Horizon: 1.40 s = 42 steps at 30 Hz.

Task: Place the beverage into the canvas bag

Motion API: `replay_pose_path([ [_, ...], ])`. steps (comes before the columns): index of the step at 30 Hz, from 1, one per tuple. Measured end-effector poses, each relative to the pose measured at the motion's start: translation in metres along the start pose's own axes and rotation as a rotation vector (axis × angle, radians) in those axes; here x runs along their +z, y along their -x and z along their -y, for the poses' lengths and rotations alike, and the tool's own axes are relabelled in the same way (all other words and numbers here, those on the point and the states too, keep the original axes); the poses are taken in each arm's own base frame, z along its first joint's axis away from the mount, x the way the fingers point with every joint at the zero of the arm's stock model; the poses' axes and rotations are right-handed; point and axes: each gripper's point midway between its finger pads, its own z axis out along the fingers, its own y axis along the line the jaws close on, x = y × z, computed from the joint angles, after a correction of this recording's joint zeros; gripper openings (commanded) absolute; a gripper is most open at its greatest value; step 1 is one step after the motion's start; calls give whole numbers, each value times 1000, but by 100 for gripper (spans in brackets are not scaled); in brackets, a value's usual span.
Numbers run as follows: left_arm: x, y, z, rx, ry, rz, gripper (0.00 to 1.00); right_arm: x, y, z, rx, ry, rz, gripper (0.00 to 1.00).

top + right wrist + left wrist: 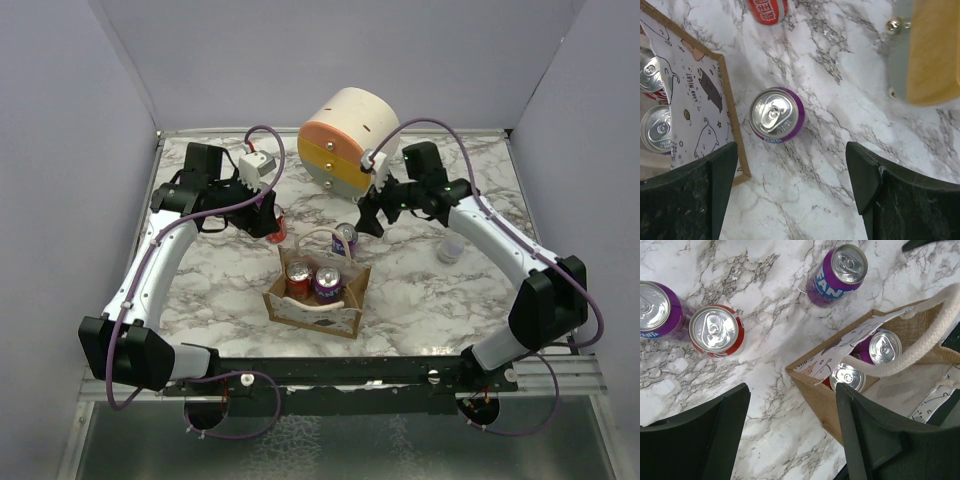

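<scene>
light is even and soft, falling from overhead; the marble table top (420,290) reads bright with no blown-out patches. in the top view only faint, soft-edged shadows lie around the canvas bag (308,314), and the whole frame is low in detail: labels on the cans inside the bag cannot be read. in the left wrist view the lid of the red can (714,329), left of the bag, carries small bright glints, while the black fingers (695,440) below the bag are dark and featureless. in the right wrist view the purple can (775,116) just right of the bag is crisp — the round drawer cabinet (932,50) farther right is blurred.
</scene>
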Motion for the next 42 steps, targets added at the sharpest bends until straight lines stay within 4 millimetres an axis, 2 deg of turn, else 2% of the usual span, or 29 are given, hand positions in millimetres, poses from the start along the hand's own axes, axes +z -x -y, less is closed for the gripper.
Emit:
replay_pose_path([
  [4, -1, -1, -6, -14, 21, 3, 75, 30, -9, -16, -29, 34, -58, 92],
  [8, -2, -2, -8, -22, 31, 6, 76, 51, -15, -25, -72, 47, -95, 94],
  [15, -5, -3, -6, -21, 37, 15, 76, 76, -36, -24, -101, 48, -169, 94],
  [19, -6, -5, -5, -22, 36, 14, 76, 85, -47, -21, -102, 49, -198, 89],
  [29, -3, -11, -6, -30, 34, 7, 76, 94, -55, -24, -102, 70, -215, 65],
  [35, -2, -12, -6, -28, 34, 10, 76, 95, -54, -24, -101, 77, -210, 40],
  [42, -9, -10, 0, -10, 39, 34, 76, 94, -53, -24, -97, 73, -214, 16],
])
